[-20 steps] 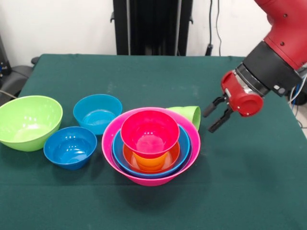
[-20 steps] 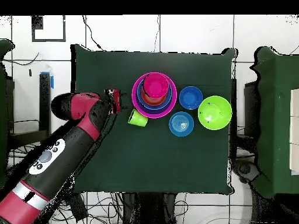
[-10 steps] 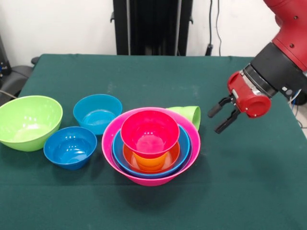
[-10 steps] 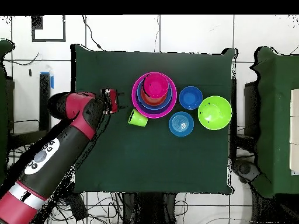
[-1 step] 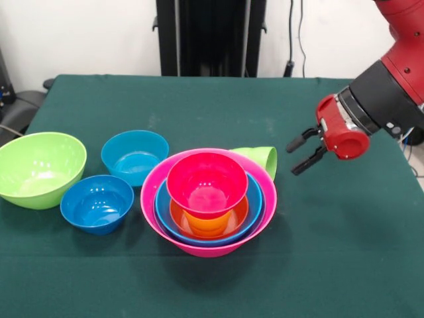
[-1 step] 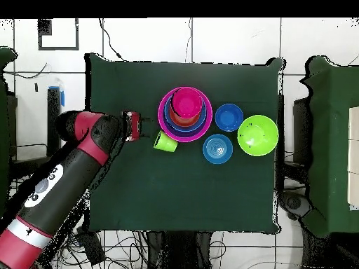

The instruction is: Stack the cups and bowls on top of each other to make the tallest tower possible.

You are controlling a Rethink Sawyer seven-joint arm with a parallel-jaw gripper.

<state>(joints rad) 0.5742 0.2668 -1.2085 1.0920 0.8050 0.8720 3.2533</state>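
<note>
Nearest in the front view is the tower, a stack of bowls sitting low in the middle of the green table. The big pink bowl is on the outside at the bottom. Inside it sits a blue bowl, then an orange bowl, then something orange that could be a cup, though I cannot tell for sure. On top sits a red-pink bowl, right side up. At about 9 o'clock from the tower, just beside it, is a dark blue bowl. A bit farther back, at about 10 o'clock from the tower, is a sky blue bowl, very close to the dark blue one. Way over at the left edge is a big lime green bowl, near the dark blue bowl. All three of these bowls are empty and right side up. Behind the tower, at about 1 o'clock, a lime green cup lies on its side, touching or almost touching the pink rim. At about 2 o'clock from the tower, apart from the cup, the gripper hangs in the air with its two black fingers spread apart and nothing between them. The red and black arm goes up to the top right corner. From above, the gripper is at about 9 o'clock from the green cup, near it but not touching.
</note>
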